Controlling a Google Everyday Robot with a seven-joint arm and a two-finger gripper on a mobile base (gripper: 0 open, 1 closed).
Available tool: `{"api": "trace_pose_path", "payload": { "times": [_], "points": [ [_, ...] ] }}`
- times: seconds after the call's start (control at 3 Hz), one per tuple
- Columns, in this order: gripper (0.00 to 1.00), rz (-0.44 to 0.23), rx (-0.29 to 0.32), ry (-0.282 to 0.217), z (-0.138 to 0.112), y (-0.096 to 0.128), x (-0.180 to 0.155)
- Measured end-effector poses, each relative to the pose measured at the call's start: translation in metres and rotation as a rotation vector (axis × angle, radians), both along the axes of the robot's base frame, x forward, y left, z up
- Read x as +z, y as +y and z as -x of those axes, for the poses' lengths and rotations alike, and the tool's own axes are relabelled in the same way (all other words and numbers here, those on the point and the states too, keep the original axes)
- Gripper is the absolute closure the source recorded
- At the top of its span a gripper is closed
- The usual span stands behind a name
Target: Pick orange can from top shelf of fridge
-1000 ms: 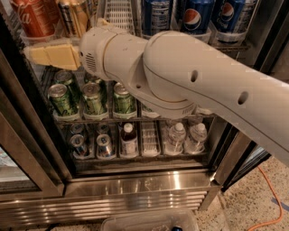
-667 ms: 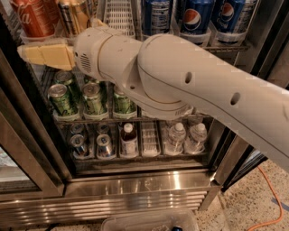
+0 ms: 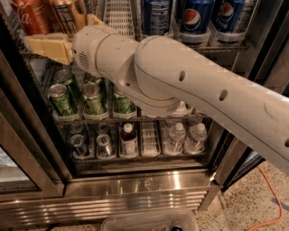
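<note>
The orange can (image 3: 64,14), golden with dark stripes, stands on the top shelf (image 3: 119,16) of the fridge (image 3: 135,195), at the upper left next to a red-orange can (image 3: 28,13). My gripper (image 3: 67,35) is at the shelf's front, just below and in front of the orange can. It is open. One cream finger (image 3: 47,47) reaches left below the can. The other fingertip (image 3: 93,20) shows just right of it. The can's lower part is hidden behind my wrist.
Blue Pepsi cans (image 3: 197,18) fill the top shelf's right side. Green cans (image 3: 61,97) stand on the middle rack, small cans and water bottles (image 3: 176,135) on the bottom rack. The open glass door (image 3: 18,153) is at left. An orange cable (image 3: 271,212) lies on the floor.
My arm and gripper have moved left toward the top shelf, closing in on the orange can. The orange can has shifted left and tilted.
</note>
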State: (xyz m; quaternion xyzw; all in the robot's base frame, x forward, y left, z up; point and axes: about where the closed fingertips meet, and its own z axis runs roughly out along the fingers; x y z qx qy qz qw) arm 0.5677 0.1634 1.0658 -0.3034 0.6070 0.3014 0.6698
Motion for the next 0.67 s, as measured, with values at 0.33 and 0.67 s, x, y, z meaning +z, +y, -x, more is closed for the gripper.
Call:
{"api": "trace_pose_path", "payload": {
  "times": [0.33,0.67],
  "points": [
    [0.12,0.023,-0.035,0.012,-0.005,-0.01,-0.009],
    [0.14,0.046,-0.082,0.017,-0.011,-0.022,-0.013]
  ]
}}
